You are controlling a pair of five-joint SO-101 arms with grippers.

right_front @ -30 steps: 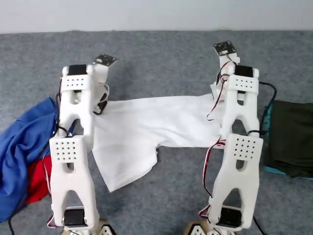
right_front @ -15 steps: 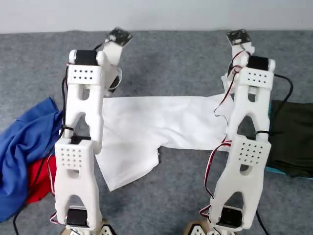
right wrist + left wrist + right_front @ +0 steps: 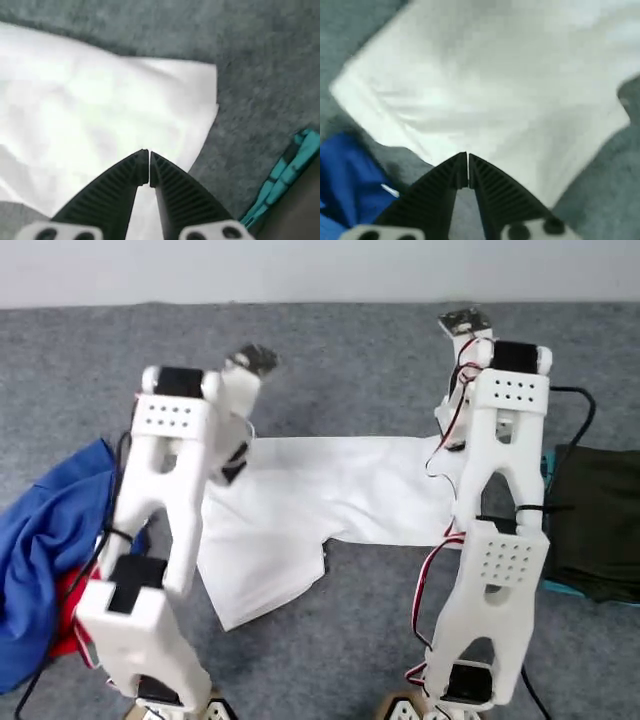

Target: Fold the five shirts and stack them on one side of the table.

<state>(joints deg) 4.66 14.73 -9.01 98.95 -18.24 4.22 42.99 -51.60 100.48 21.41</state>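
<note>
High view: a white shirt [image 3: 330, 495] lies spread and partly doubled over on the grey felt-like table cover [image 3: 330, 370]. On the left arm's side of it, a blue shirt [image 3: 50, 530] is heaped over a red shirt [image 3: 68, 630]. On the right arm's side, a dark green shirt [image 3: 595, 520] sits folded on a teal cloth [image 3: 560, 588]. A pale wall [image 3: 320, 270] runs behind.

Left wrist view: the left gripper [image 3: 468, 162], fingers pressed together on nothing, hangs over the white shirt's edge, with the blue shirt just beside.

Right wrist view: the right gripper [image 3: 149, 159], likewise closed and empty, is above the white shirt near a corner. Whether it touches the fabric is hard to tell.
</note>
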